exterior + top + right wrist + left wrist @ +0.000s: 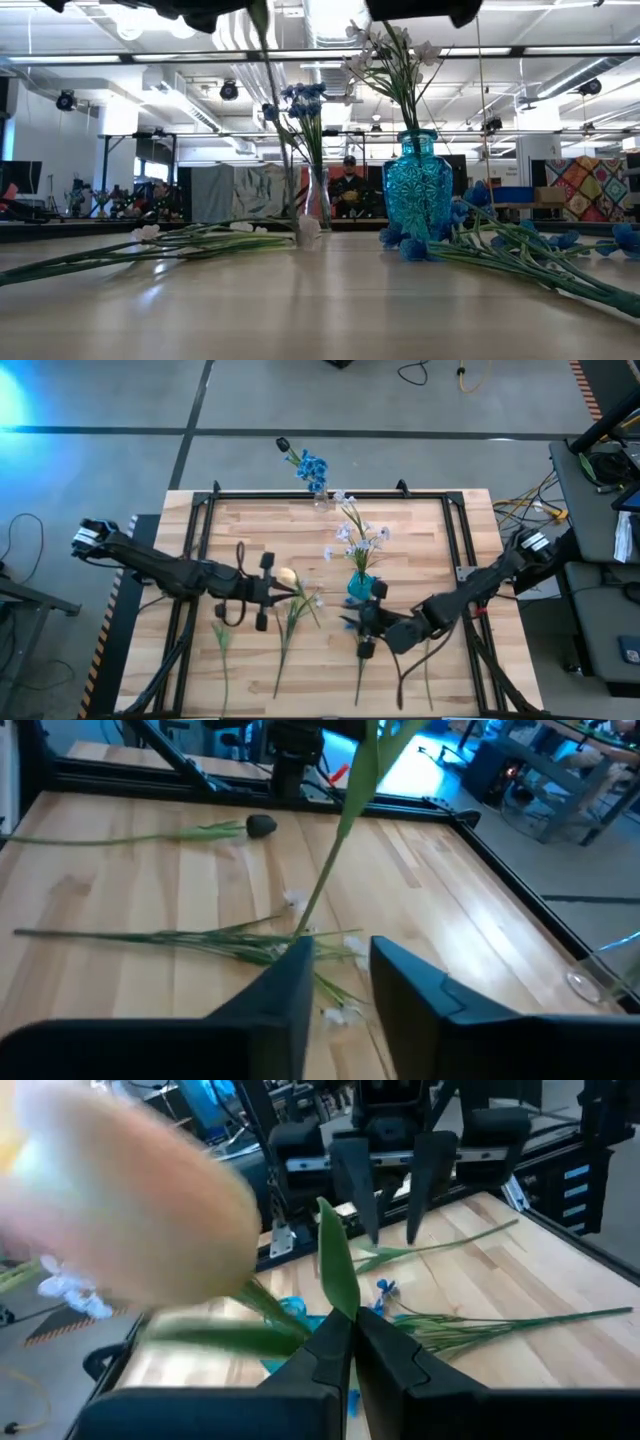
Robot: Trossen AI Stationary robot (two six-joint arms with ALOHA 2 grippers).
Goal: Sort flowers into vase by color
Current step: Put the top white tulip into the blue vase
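My left gripper (278,592) sits left of the table's middle, shut on a cream-yellow tulip (287,576), whose head (130,1210) looms close in the left wrist view. My right gripper (362,632) is open just near of the blue glass vase (360,585) and touches nothing. That vase holds white-pink sprays (355,535). A clear vase (320,498) at the far edge holds blue flowers (310,465). Lying flat on the table are a black-bud stem (262,824), a white spray (296,612) and blue-headed stems (540,250). My left gripper pinches the tulip's thin green stem (338,1312) between its two fingers, just below a long leaf (335,1260). The head is up beside the gripper and the stem (335,840) hangs slanting down below it. Whether its lower end touches the table cannot be told.
A black metal frame (330,493) borders the wooden table. More stems (428,665) lie near the right arm at the near edge. Bare wood lies between the two vases and at the far left (240,525). A person (350,190) stands in the room beyond.
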